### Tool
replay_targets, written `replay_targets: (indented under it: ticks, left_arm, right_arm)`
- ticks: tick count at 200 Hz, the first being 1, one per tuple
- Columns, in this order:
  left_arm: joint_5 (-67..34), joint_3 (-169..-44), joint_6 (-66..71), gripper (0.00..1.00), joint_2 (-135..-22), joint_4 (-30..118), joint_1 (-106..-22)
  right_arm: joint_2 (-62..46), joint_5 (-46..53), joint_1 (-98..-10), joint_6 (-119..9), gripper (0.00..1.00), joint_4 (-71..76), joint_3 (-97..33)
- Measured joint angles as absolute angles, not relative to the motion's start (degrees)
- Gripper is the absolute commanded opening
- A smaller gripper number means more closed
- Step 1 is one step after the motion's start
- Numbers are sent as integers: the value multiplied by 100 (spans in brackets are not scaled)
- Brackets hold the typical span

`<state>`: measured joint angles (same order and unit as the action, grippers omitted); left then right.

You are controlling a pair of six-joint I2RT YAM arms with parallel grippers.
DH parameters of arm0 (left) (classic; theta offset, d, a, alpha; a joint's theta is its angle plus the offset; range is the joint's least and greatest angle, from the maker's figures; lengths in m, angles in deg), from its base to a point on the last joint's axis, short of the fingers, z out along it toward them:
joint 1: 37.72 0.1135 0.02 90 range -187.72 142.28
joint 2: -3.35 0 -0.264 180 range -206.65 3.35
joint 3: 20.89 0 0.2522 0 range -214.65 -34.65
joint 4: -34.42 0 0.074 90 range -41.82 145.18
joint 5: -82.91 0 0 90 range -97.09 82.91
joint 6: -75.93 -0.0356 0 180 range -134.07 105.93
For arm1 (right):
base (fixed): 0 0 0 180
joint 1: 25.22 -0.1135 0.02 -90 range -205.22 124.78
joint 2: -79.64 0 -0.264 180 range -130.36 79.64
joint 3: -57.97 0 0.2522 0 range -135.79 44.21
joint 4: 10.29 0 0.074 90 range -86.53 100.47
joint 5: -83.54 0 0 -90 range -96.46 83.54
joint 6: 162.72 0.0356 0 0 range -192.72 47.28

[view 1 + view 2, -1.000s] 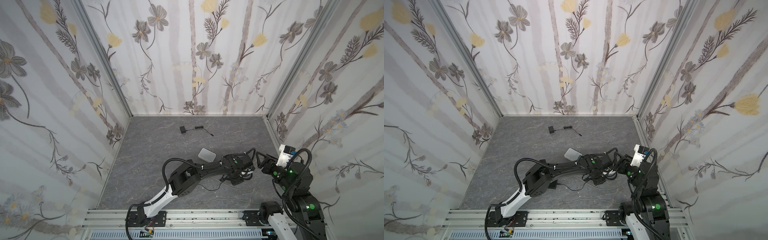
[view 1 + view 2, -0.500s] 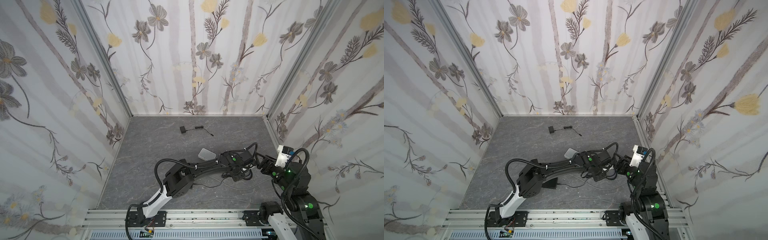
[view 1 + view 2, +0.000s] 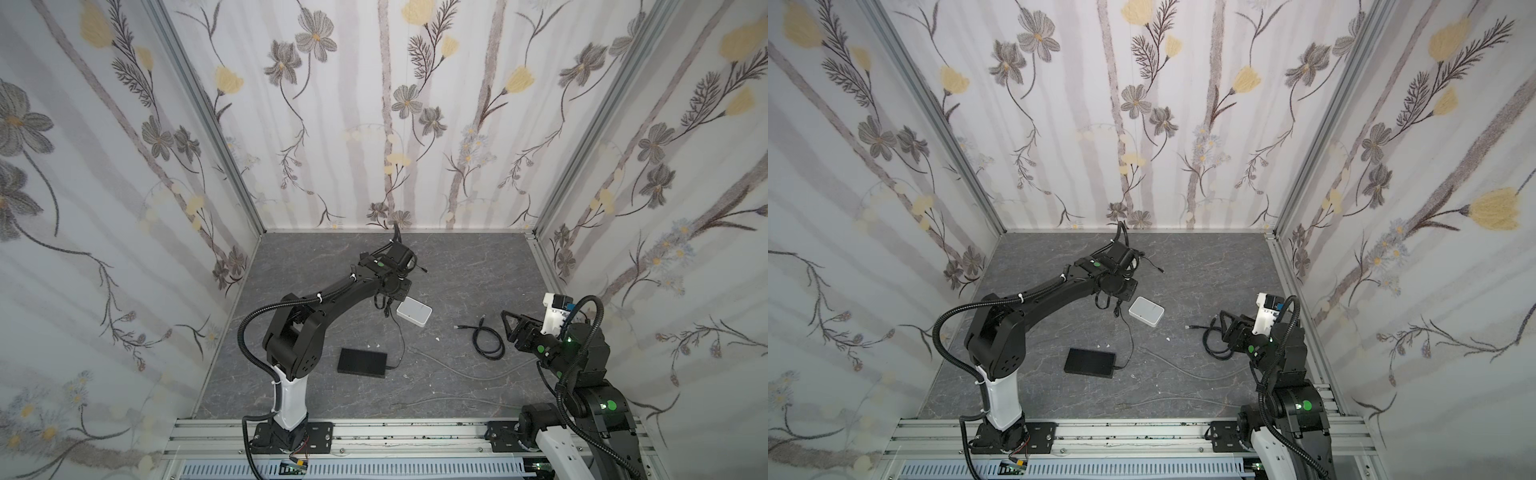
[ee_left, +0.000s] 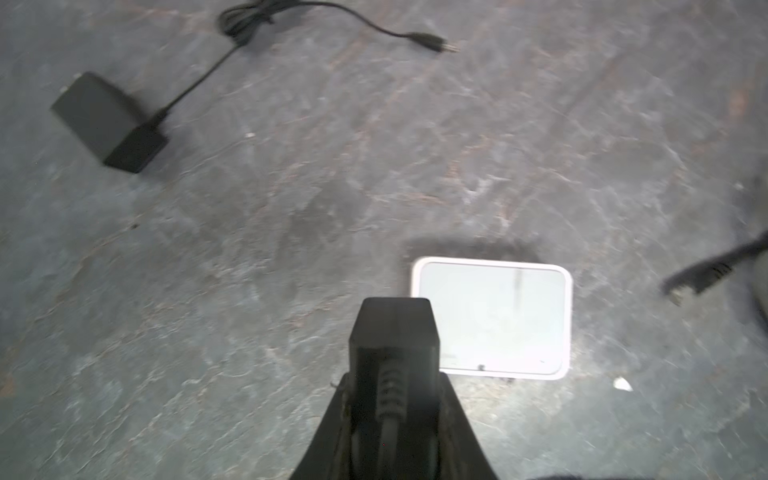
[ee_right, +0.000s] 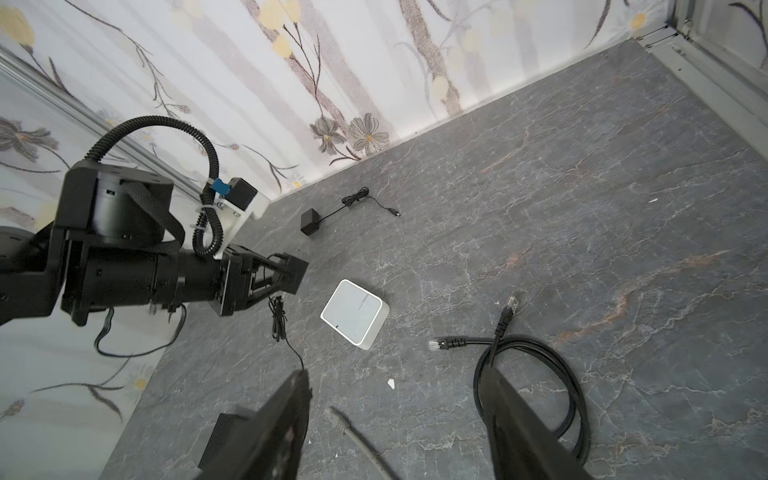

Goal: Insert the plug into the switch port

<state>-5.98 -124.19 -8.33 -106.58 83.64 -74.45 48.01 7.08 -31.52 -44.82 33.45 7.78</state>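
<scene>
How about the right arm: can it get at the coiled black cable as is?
Probably yes. The right claw is open, aimed at the coiled black cable just ahead, nothing between them; the left claw, shut on a black plug, sits away by the white box.

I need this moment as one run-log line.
left gripper: shut on black plug beside white switch | right gripper: open, empty, near black network cable | switch: no cable attached

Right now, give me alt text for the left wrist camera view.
The left gripper clamps a blocky black plug near the white switch box on a grey tabletop; a black adapter lies farther off.
</scene>
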Motion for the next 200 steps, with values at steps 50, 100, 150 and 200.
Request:
replay_targets:
  ticks: [50,100,150,200]
  left_arm:
    - [-740,-12482,-669,14,-10945,8465,-6125]
    - [-810,-12314,-704,13,-11106,8480,-4932]
    - [-493,-11901,-761,17,-10715,8607,-3817]
    - [-436,-11894,-652,21,-10883,8720,-3410]
  right_arm:
    - [4792,1279,-3198,-4419,64,3076,1325]
    - [4422,1429,-4077,-4340,64,2805,1554]
    - [3786,1134,-5327,-4139,65,2296,1635]
    - [3279,796,-5910,-4095,66,2088,1465]
